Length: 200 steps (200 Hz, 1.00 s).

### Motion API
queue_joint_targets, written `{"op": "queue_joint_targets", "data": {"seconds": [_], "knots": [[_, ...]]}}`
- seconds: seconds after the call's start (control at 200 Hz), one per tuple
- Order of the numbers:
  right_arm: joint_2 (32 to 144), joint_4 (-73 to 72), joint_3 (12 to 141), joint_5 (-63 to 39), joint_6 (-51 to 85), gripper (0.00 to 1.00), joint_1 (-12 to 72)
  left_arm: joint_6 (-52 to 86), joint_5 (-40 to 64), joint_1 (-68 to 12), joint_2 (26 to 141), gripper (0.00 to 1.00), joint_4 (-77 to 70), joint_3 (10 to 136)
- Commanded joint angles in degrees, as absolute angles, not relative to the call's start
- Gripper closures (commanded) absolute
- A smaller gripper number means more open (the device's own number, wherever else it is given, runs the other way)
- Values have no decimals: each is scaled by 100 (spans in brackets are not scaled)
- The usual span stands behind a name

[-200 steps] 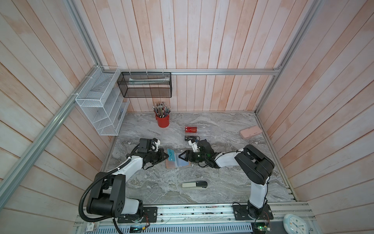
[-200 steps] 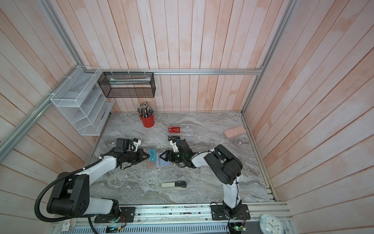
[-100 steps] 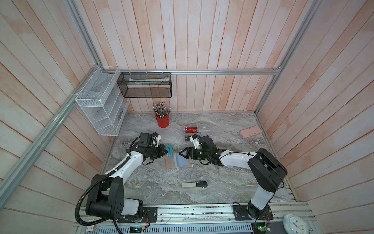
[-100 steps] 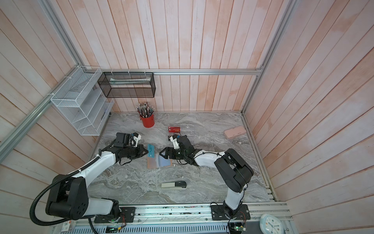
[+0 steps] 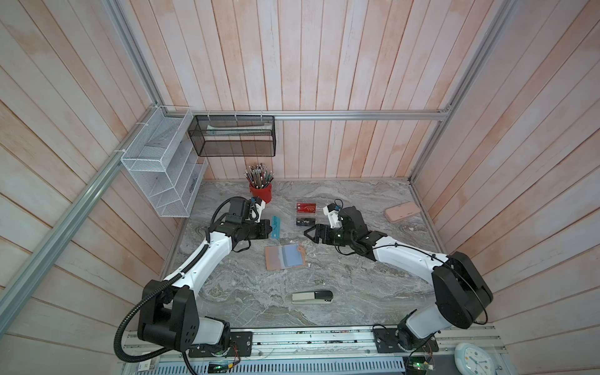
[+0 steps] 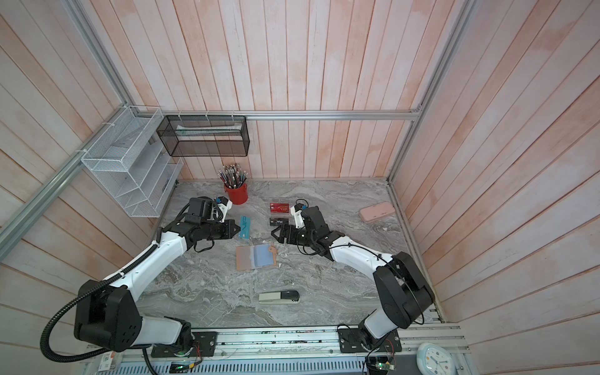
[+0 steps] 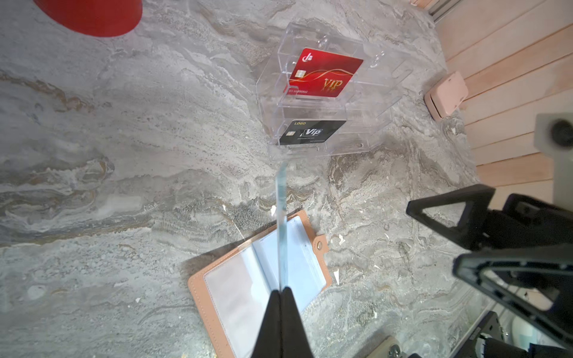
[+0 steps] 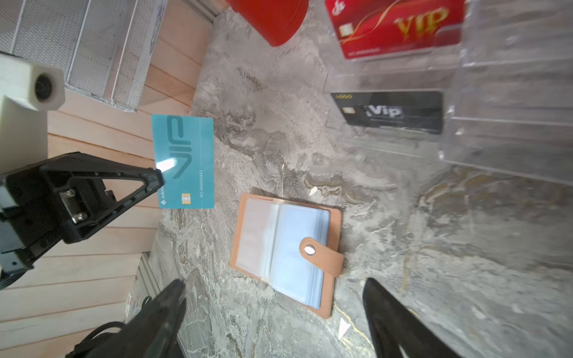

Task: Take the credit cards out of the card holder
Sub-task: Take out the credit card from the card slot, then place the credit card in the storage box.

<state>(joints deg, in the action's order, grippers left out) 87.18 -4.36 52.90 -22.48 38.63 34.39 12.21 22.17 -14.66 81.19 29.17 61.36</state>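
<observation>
the card holder (image 5: pixel 284 257) lay open and flat on the marble desk (image 5: pixel 357 292), about the middle of it, with its bluish clear sleeves facing up and its snap tab (image 8: pixel 321 254) folded in over the right page.

the left gripper (image 5: pixel 268 229) hung just to the far left of the holder. its jaws were pinched tight on one long edge of the teal card (image 5: pixel 276 226), which was held up off the desk and apart from the holder, its "vip" face showing in both top views.

the right gripper (image 5: pixel 306 233) hovered off the holder's far right corner, not touching it. its jaws stood wide with nothing between them.

behind that gripper, toward the far wall, stood the clear acrylic rack (image 7: pixel 372 93). the red card (image 5: pixel 306 207) sat in its farther slot and the black card (image 5: pixel 306 221) in the nearer one.

a red cup of pencils (image 5: pixel 260 192) stood at the far side, left of the rack, and a pink case (image 5: pixel 402 211) lay well off to the far right.
</observation>
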Motion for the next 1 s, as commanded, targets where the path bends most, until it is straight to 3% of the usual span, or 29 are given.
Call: {"op": "queue_joint_targets", "data": {"seconds": [0.0,0.19,0.415,0.995], "knots": [[8460,77,5153,-2114,3602,10,3199,765,1996,-1564,8347,100,3176,6503],[8059,473,5072,-1988,3449,9,2773,405,1731,-1671,8735,100,3294,7055],[7841,851,5089,-1848,3209,2,2333,-136,1645,-1786,9344,100,3439,7885],[8146,767,5111,-2148,2990,2,1602,-2637,888,-2689,10939,100,3588,9658]]}}
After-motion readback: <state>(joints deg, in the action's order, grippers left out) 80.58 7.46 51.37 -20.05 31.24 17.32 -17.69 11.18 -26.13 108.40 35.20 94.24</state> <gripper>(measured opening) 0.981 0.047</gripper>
